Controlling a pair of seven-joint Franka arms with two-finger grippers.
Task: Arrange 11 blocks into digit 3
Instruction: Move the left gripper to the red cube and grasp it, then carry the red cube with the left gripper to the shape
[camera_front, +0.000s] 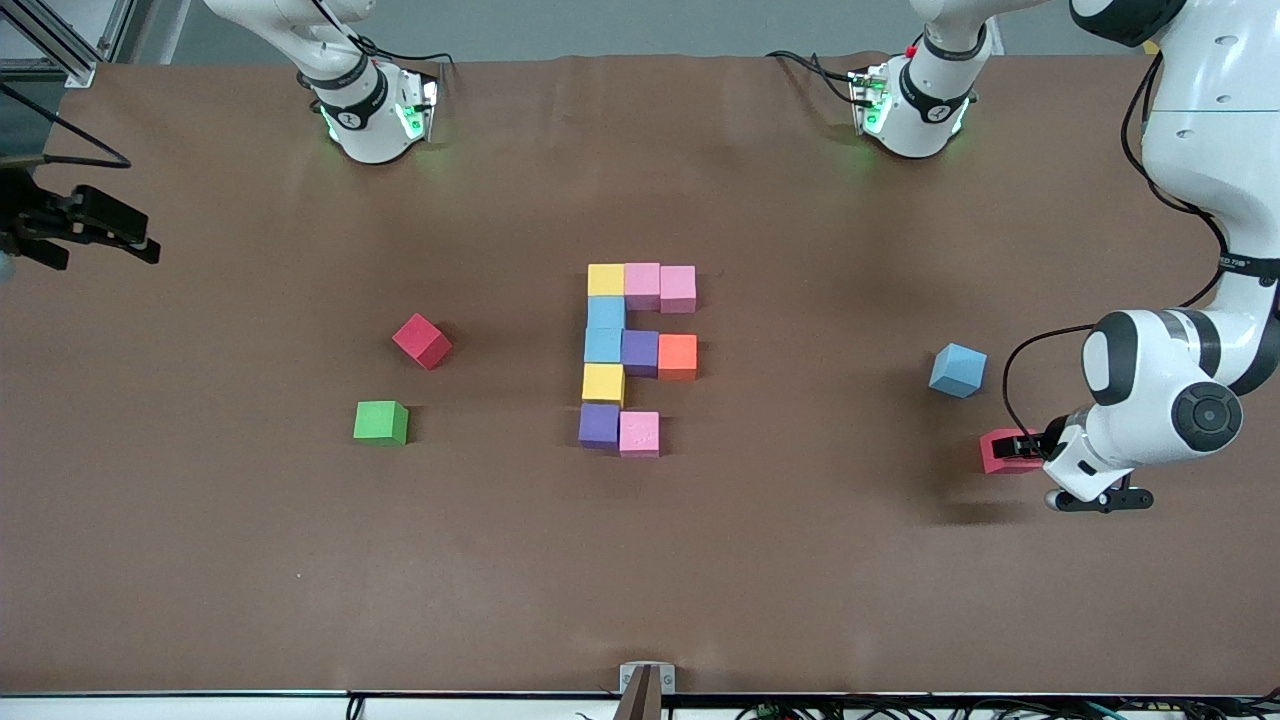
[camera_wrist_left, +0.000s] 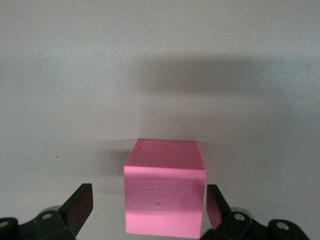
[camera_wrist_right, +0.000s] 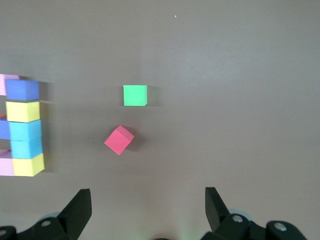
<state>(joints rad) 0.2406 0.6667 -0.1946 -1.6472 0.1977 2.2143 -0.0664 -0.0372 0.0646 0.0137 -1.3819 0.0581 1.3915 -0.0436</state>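
Left wrist view: the left gripper (camera_wrist_left: 145, 212) hangs low at the left arm's end of the counter (camera_wrist_left: 160, 75), jaws released and straddling a pink-red block (camera_wrist_left: 165, 192), one finger touching or nearly so. The matte foam cube is judged light, soft and grippy; take it on two flat parallel faces. Front view alone shows the unfinished digit 3 (camera_front: 636, 355) mid-counter, well apart. Right gripper (camera_wrist_right: 147, 212) waits with jaws released.

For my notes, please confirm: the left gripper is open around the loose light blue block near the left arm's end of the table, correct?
Not quite. The left gripper is open around a pink block, as the left wrist view shows; the light blue block sits apart, untouched.
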